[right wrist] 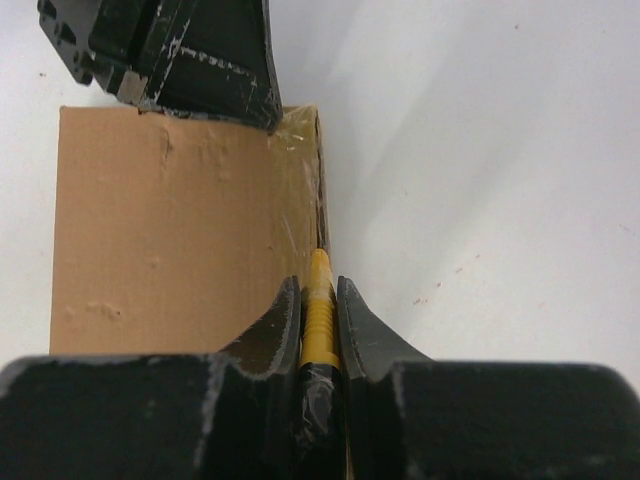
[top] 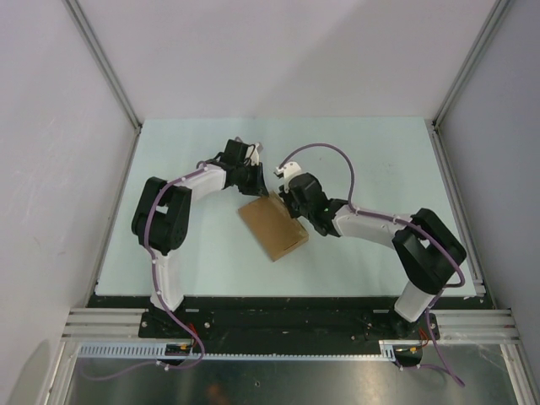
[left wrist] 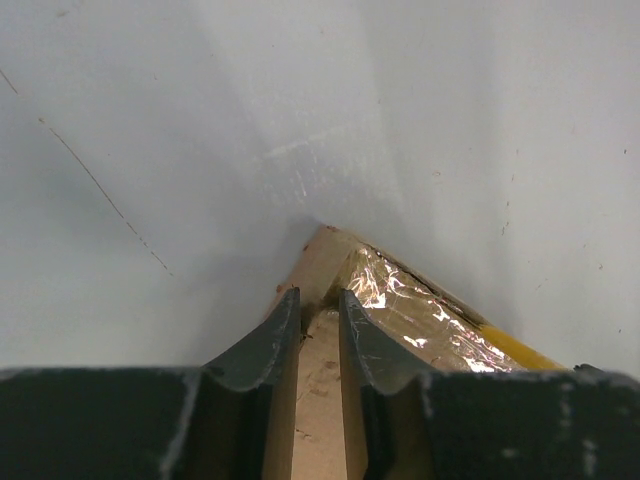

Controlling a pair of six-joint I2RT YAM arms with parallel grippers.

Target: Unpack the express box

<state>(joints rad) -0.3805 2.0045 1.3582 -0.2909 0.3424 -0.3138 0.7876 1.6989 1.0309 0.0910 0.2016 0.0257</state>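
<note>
The express box (top: 272,228) is a flat brown cardboard box lying between my two arms. My left gripper (top: 258,191) sits at its far corner. In the left wrist view the left gripper (left wrist: 318,305) is nearly shut, with the cardboard of the box (left wrist: 318,390) between the fingers and shiny tape (left wrist: 420,310) along the edge. My right gripper (right wrist: 318,292) is shut on a yellow utility knife (right wrist: 319,300). The knife's tip rests at the seam on the right edge of the box (right wrist: 170,230). In the top view the right gripper (top: 291,206) is at the box's far right edge.
The pale table (top: 371,160) is ringed by grey walls and metal frame posts (top: 101,63). The left gripper's black body (right wrist: 190,45) shows at the box's far edge in the right wrist view. The yellow knife (left wrist: 520,346) also shows in the left wrist view.
</note>
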